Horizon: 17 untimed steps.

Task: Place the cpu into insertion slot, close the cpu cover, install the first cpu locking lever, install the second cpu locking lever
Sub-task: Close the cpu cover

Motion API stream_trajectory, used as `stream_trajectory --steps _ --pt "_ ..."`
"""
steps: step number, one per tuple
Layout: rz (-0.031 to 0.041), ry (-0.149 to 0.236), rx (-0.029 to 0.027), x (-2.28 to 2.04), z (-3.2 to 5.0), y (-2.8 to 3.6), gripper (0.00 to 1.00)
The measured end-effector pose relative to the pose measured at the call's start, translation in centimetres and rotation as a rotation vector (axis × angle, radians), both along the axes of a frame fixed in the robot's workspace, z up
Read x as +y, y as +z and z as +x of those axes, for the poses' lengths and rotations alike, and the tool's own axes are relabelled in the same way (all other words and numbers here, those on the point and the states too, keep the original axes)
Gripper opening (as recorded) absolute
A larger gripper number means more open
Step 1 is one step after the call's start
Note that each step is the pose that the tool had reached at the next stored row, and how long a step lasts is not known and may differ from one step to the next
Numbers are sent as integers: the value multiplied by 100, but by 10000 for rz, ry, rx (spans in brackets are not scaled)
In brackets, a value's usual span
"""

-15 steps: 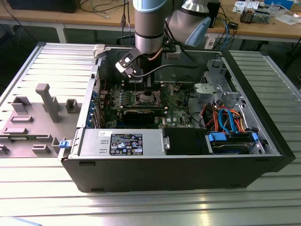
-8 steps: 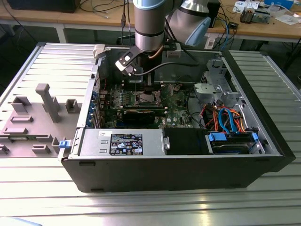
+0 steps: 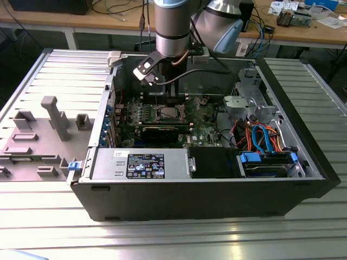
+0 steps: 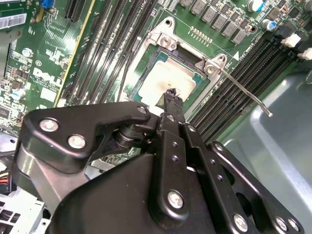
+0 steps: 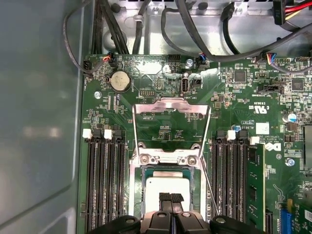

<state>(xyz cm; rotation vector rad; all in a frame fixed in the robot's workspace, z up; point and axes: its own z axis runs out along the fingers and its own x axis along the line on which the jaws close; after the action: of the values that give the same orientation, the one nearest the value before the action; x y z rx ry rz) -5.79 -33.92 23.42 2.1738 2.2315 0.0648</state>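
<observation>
Found the small flat square cpu with its silvery-grey metal top (image 5: 168,184) seated in the insertion slot, a small dark square socket with a metal rim (image 5: 138,192), on the green circuit board (image 5: 117,126) inside the black open-sided tower case (image 3: 190,200); in the exterior view, placed it at the far middle of the board, to the exterior view's left of the grey metal drive cage (image 3: 249,92). Saw the black two-finger gripper (image 5: 170,199) poised straight over the chip's top, fingertips pressed together and gripping nothing, at or just above the metal; could not tell contact for sure. Judged that closed, pointed pose suited to pressing or nudging rather than grasping. Noted the cpu cover, a thin silvery metal frame plate with a large square cut-out (image 5: 170,103), swung up on its hinge along one edge of the slot, leaving the socket open from above. Noted also a thin metal locking lever (image 4: 243,90) standing free beside the slot, not hooked down, so clamping nothing yet.
</observation>
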Motion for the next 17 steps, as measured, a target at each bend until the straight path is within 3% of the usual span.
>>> stream_trajectory --steps 7,17 --pt "-13 48 0 0 0 44 11" --pt "-28 212 0 0 0 180 11"
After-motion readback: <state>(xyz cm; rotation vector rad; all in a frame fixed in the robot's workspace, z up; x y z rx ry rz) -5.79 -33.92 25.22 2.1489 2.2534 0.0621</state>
